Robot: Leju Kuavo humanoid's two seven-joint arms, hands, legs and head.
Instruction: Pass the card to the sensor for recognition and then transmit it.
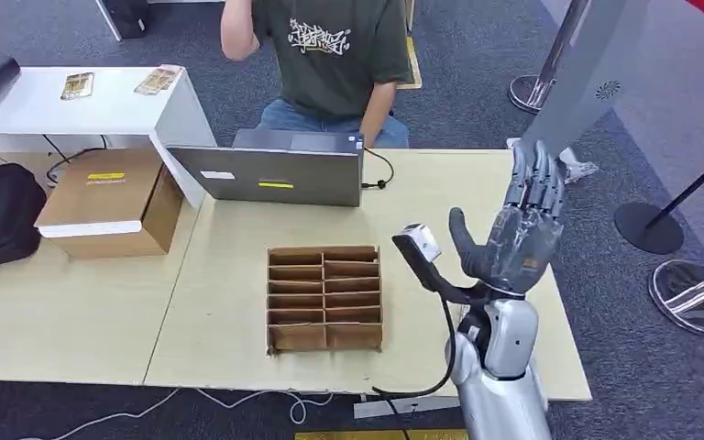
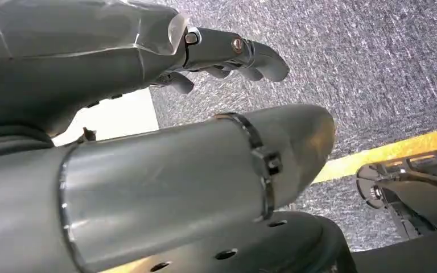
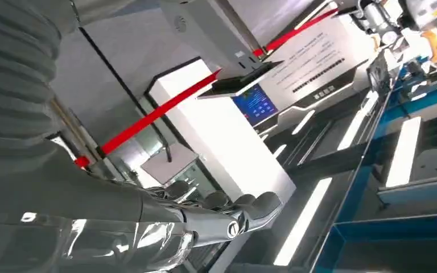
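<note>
Right arm [image 1: 500, 367] raised upright in head view, forearm near vertical. Right hand [image 1: 518, 234] open, fingers [image 1: 536, 179] straight and close together pointing up, thumb [image 1: 461, 240] spread to the side, nothing held. Left hand [image 2: 148, 114] hanging, fingers [image 2: 244, 54] nearly straight, empty.

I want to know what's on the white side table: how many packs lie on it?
2: one pack lies nearer the table's left end, the other near its right edge. Anything further left is out of frame.
</note>
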